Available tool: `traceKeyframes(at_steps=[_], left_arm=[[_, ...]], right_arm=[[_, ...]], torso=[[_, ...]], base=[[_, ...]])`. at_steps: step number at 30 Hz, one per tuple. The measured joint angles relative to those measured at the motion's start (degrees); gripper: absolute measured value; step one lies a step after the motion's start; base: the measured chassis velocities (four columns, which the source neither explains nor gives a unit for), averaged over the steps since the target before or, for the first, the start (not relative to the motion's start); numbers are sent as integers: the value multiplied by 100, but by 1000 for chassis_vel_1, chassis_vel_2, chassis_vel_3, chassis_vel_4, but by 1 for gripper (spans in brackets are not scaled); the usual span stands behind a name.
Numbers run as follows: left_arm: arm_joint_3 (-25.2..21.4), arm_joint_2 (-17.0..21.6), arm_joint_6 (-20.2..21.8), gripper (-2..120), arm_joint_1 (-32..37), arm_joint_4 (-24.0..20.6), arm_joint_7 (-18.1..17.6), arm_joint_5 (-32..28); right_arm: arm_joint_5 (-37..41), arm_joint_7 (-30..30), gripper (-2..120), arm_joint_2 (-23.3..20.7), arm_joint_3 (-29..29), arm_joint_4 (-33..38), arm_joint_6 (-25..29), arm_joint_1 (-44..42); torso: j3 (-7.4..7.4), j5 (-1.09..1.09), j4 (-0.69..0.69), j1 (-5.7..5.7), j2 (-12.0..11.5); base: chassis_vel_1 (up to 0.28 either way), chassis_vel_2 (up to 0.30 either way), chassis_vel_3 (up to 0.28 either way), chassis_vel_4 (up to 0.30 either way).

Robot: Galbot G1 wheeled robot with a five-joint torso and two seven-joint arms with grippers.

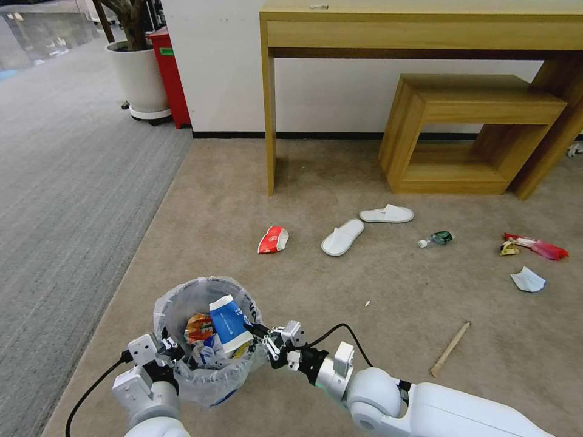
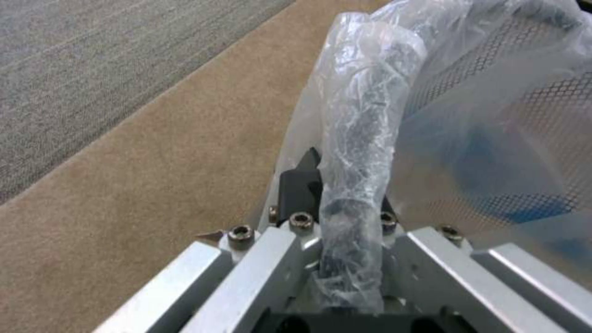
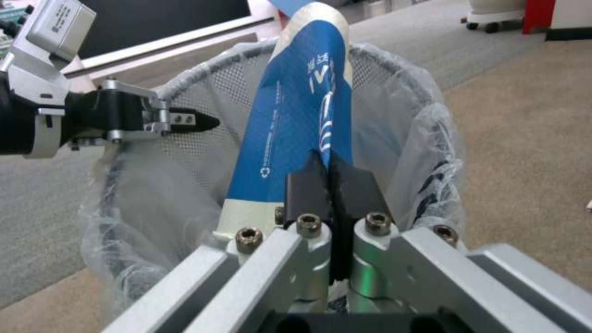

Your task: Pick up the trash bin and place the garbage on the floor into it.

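Here the left pincer (image 1: 172, 354) is clenched on the bag-covered rim of the trash bin (image 1: 182, 300), and the left wrist view shows the rim (image 2: 360, 152), wrapped in crinkled clear plastic, running straight between its fingers (image 2: 302, 185). The bin sits low in the head view, just before the robot, over the beige floor (image 1: 376, 291) near the edge of the grey striped carpet (image 1: 67, 182). The right pincer (image 1: 258, 332) reaches in over the bin's opposite rim and is closed on a crushed blue-white paper cup (image 1: 229, 325); from the right wrist the cup (image 3: 296, 120) stands up between the dark fingers (image 3: 305, 189) inside the mesh wall of the bin (image 3: 203, 152), with the left pincer (image 3: 206, 121) at the far rim. Other litter already lies in the bin, an orange piece (image 1: 198, 326) among it. On the floor farther off lie a red-white cup (image 1: 273, 239), two white slippers (image 1: 343, 237), a small bottle (image 1: 436, 238), red and yellow wrappers (image 1: 534, 246), a white paper (image 1: 527, 280) and a wooden stick (image 1: 450, 348), all well apart from the bin.
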Motion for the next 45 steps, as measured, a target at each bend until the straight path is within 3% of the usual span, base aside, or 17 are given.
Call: traceKeyframes(at_steps=[45], left_arm=[[0, 0, 0, 1, 0, 0, 0, 0]], right_arm=[[0, 0, 0, 0, 0, 0, 0, -1]], torso=[[0, 0, 0, 0, 0]], base=[[0, 0, 0, 0]])
